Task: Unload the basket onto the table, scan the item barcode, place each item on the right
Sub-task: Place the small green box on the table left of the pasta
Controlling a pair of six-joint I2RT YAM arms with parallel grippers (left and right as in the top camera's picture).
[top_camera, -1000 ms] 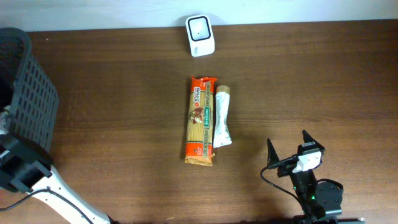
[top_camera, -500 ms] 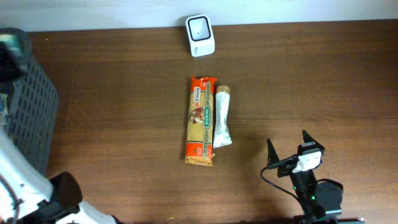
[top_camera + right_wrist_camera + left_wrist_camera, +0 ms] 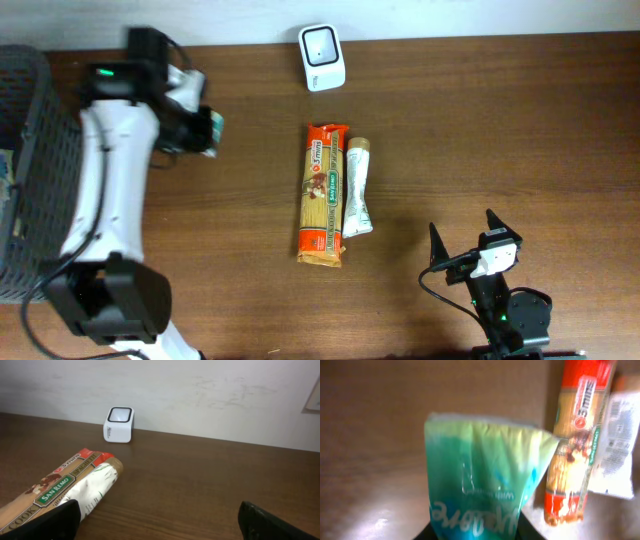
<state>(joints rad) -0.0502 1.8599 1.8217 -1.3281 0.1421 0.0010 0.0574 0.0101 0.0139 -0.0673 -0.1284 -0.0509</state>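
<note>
- We see the teal-green pouch [image 3: 212,131] held clear of the table [image 3: 500,120], off to the basket side of the scanner [image 3: 322,43] and a little nearer the robot than it.
- The pouch sits between the fingers of the left gripper [image 3: 200,128]. The jaws are closed most of the way, pinching its lower end.
- In the left wrist view the pouch [image 3: 480,485] fills the middle of the frame. Its sealed flat edge points away from the gripper and white script runs across its near end. We cannot read the lettering, and we cannot make out a barcode on the face we see.
- The scanner is a small white box with a dark window, standing at the far edge of the table against the wall; the pouch is well apart from it.
- The pasta packet [image 3: 323,193] lies flat nearer the robot than the scanner, almost in line with it, its length running towards and away from the scanner.
- The white tube [image 3: 357,187] lies just beside the pasta packet, parallel to it and touching it, on the side away from the pouch.
- The dark basket [image 3: 40,170] stands far from the scanner, at the left end of the table, beyond the left arm.
- The right gripper [image 3: 462,228] rests well away from the scanner, near the robot's edge of the table. Its jaws are spread fully wide and hold nothing, and its camera looks across the tube [image 3: 95,485] towards the scanner [image 3: 119,424].
</note>
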